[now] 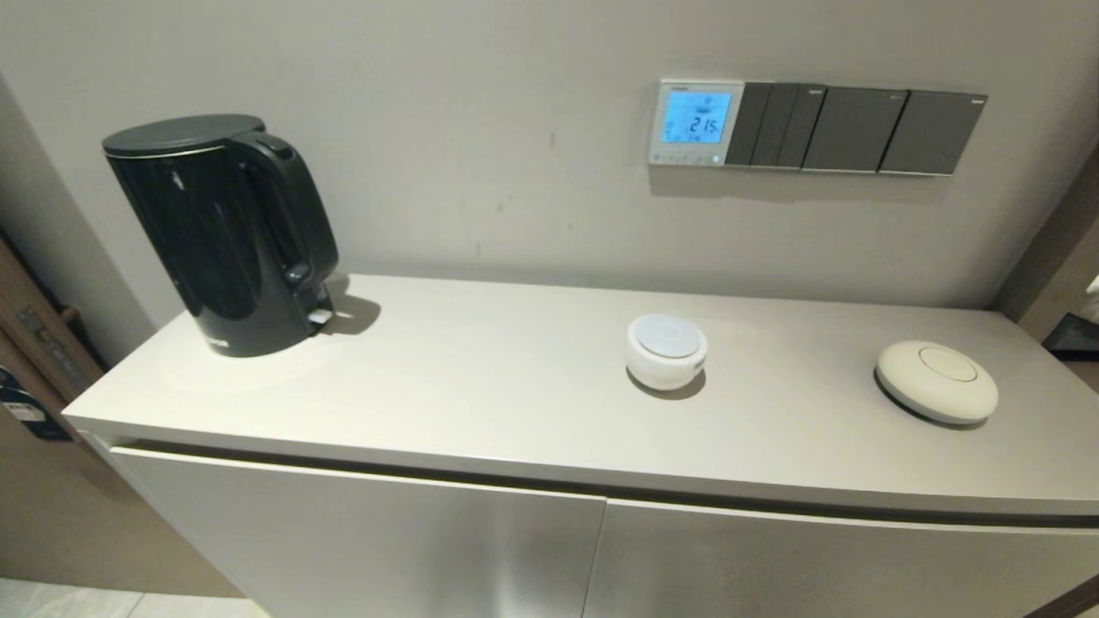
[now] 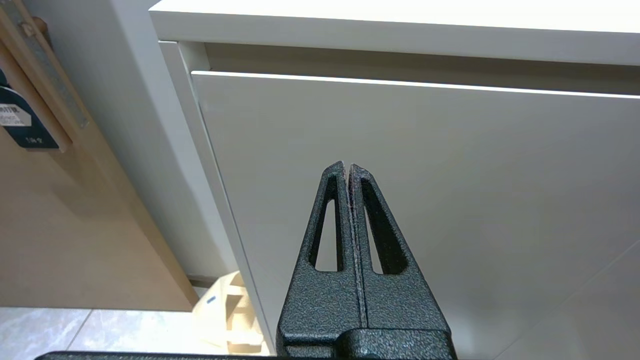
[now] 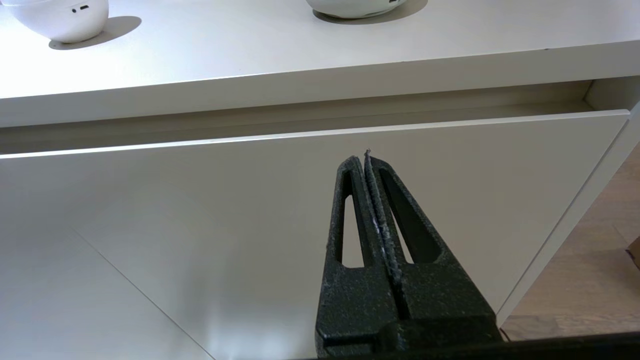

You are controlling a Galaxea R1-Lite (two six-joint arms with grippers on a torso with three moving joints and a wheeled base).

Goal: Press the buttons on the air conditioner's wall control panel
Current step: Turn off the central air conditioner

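Note:
The white-framed control panel [image 1: 695, 122] hangs on the wall above the cabinet, its screen glowing blue with digits. The row of tiny pale buttons [image 1: 685, 158] runs along its lower edge. Neither gripper shows in the head view. My left gripper [image 2: 348, 166] is shut and empty, low in front of the cabinet's left door. My right gripper [image 3: 364, 158] is shut and empty, low in front of the right door, below the countertop edge. The panel is out of both wrist views.
Dark grey switch plates [image 1: 854, 129] adjoin the panel on its right. On the cabinet top [image 1: 481, 386] stand a black kettle [image 1: 225, 236], a small white round device [image 1: 666, 350] and a flat cream disc [image 1: 937, 380]. A wooden door [image 2: 60, 210] is at left.

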